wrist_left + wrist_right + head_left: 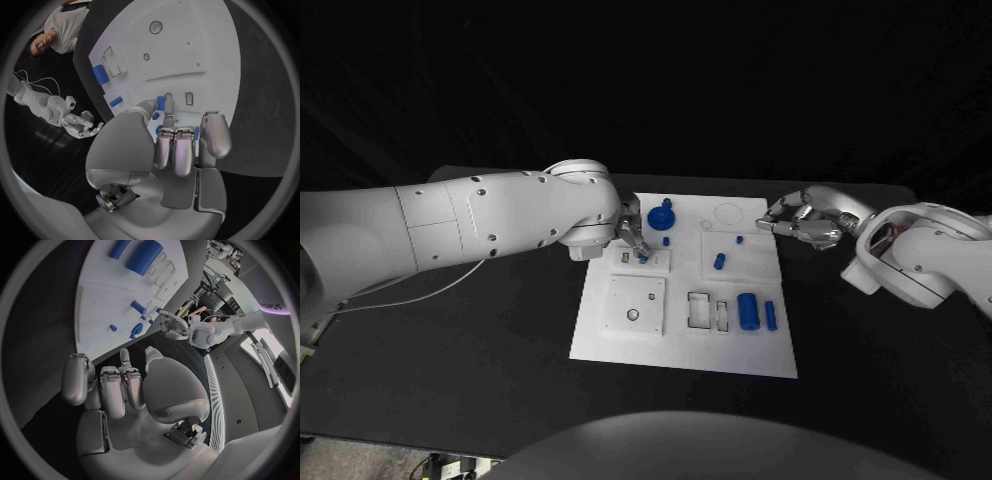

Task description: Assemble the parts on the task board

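The task board (632,340) lies in the middle of the black table (459,380), a white plate with blue parts on it. My left hand (633,243) is down over its far left part, and in my left wrist view my thumb and a fingertip (167,111) pinch a small blue peg (161,103) just beside a narrow slot (189,98) in the board. Just beyond that hand sits the round blue knob (661,216), a little to the right of my fingers. Near the middle of the board a short blue pin (720,262) lies by itself, with a tiny blue piece (738,240) a little farther back. Toward the near right, a large blue cylinder (749,310) and a slim blue bar (770,315) lie side by side, right next to two outlined rectangular recesses (708,311). My left forearm (473,225) crosses the table from the left and covers the board's far left corner. My right hand (803,222) hovers at the board's far right edge, fingers curled in, nothing in them
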Available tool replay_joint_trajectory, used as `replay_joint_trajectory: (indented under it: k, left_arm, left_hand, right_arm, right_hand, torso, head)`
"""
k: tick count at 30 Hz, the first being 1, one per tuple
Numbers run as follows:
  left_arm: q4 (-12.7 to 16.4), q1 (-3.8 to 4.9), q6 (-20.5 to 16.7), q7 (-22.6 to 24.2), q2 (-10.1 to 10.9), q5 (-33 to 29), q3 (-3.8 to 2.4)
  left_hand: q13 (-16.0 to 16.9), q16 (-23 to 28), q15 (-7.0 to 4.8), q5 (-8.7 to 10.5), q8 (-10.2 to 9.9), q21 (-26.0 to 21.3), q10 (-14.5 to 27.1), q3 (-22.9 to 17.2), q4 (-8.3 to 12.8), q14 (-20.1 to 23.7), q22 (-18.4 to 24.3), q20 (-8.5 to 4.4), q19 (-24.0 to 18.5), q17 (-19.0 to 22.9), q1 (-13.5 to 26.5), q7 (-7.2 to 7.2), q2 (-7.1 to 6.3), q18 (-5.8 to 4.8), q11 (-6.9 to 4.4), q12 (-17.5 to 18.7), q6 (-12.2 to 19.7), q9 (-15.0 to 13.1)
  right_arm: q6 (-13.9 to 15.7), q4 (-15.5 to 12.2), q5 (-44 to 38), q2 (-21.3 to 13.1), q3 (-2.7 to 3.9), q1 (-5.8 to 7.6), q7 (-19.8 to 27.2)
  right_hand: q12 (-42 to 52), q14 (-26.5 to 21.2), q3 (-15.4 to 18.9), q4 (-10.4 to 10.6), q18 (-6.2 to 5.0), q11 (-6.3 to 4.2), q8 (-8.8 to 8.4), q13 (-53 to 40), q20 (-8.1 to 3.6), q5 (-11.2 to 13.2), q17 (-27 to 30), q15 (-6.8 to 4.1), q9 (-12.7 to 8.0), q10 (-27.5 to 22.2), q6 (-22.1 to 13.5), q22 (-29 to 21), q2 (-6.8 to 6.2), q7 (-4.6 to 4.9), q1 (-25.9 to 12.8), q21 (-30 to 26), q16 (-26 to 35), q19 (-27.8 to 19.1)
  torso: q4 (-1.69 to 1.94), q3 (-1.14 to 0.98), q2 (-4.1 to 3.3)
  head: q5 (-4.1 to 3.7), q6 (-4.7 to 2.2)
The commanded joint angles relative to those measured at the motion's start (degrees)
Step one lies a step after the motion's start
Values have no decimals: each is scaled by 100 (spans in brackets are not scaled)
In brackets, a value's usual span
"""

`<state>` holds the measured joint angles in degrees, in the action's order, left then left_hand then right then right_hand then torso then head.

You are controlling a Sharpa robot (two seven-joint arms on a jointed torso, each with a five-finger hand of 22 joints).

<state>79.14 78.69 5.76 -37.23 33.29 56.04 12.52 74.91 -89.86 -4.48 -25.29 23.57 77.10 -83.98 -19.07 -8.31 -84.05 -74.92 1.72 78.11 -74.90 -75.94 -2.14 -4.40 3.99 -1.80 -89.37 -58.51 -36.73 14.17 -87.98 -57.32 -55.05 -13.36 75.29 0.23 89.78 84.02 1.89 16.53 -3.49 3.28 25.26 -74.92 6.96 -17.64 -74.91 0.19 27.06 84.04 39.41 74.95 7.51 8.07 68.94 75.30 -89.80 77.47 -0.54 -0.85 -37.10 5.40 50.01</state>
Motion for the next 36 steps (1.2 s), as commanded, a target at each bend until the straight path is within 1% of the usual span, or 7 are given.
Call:
replay_joint_trajectory:
  k: [1,6,8,16,21,27,36]
  left_arm:
    - [-6,6,8,-17,-26,-40,-2]
    - [-33,5,55,-30,-47,10,-1]
    - [-51,5,90,-35,-58,15,-2]
    - [-167,5,288,-66,-129,43,-4]
    - [-223,5,356,-73,-162,140,-4]
    - [-276,5,508,-99,-188,213,-4]
    - [-336,5,651,-126,-217,231,-3]
  left_hand:
    - [1430,-14,-31,18,22,-12,-554,-395,354,-595,-158,-3,25,-1510,4,11,37,18,-40,3,21,-369]
    - [1444,-14,-31,12,26,1,-563,-408,364,-595,-174,-3,37,-1510,-6,12,37,14,-41,-8,26,-373]
    - [1453,-14,-31,1,30,6,-568,-416,371,-595,-181,-3,43,-1510,-11,12,35,13,-42,-16,27,-378]
    - [1509,-14,-33,-28,46,37,-602,-439,393,-595,-217,-3,74,-1510,-19,8,21,3,-41,-63,34,-394]
    - [1509,-14,-33,-38,54,40,-602,-451,402,-595,-223,-3,78,-1510,-20,7,15,2,-40,-63,38,-403]
    - [1509,-14,-31,-129,96,43,-602,-496,428,-595,-236,-2,86,-1510,-1,5,-14,1,-38,-63,37,-443]
    - [1509,-14,-31,-148,105,37,-602,-506,433,-595,-232,-2,82,-1510,5,6,-18,3,-38,-63,36,-451]
  right_arm:
    - [-110,0,-23,1,-1,-4,-20]
    - [-131,-1,-23,5,-1,-4,-32]
    - [-137,0,-23,6,-1,-4,-37]
    - [-147,-1,-23,1,-1,-4,-37]
    - [-162,0,-23,-4,-1,-4,-42]
    - [-169,5,-23,0,-1,-4,-44]
    - [-167,3,-23,-2,-1,-4,-41]
  right_hand:
    - [22,598,-10,-15,-63,36,-25,-1508,10,2,-1509,50,-7,596,-33,953,10,-9,45,-30,-20,-48]
    - [22,598,-14,-20,-65,37,-26,-1508,11,1,-1509,52,-8,596,-33,950,10,-8,57,-38,-20,-54]
    - [22,598,-15,-21,-65,37,-26,-1508,11,1,-1509,52,-8,596,-33,950,10,-8,59,-39,-20,-55]
    - [22,598,-17,-23,-65,38,-27,-1508,12,1,-1509,52,-9,596,-33,950,10,-8,65,-41,-20,-56]
    - [22,598,-17,-23,-65,38,-27,-1508,12,1,-1509,52,-9,596,-33,950,10,-8,65,-41,-20,-56]
    - [22,598,-17,-23,-65,38,-27,-1508,12,1,-1509,52,-9,596,-33,950,10,-8,65,-41,-20,-56]
    - [22,598,-22,-29,-68,39,-28,-1508,13,1,-1509,54,-11,596,-32,946,8,-6,84,-53,-20,-65]
  torso:
    - [3,1,-4]
    - [-1,-2,-2]
    - [1,2,-3]
    - [0,1,-1]
    - [2,0,-1]
    - [3,-3,2]
    - [3,-2,0]
  head:
    - [-2,-1]
    - [7,-1]
    - [6,-1]
    - [39,-1]
    - [22,-1]
    - [22,-1]
    - [31,-1]
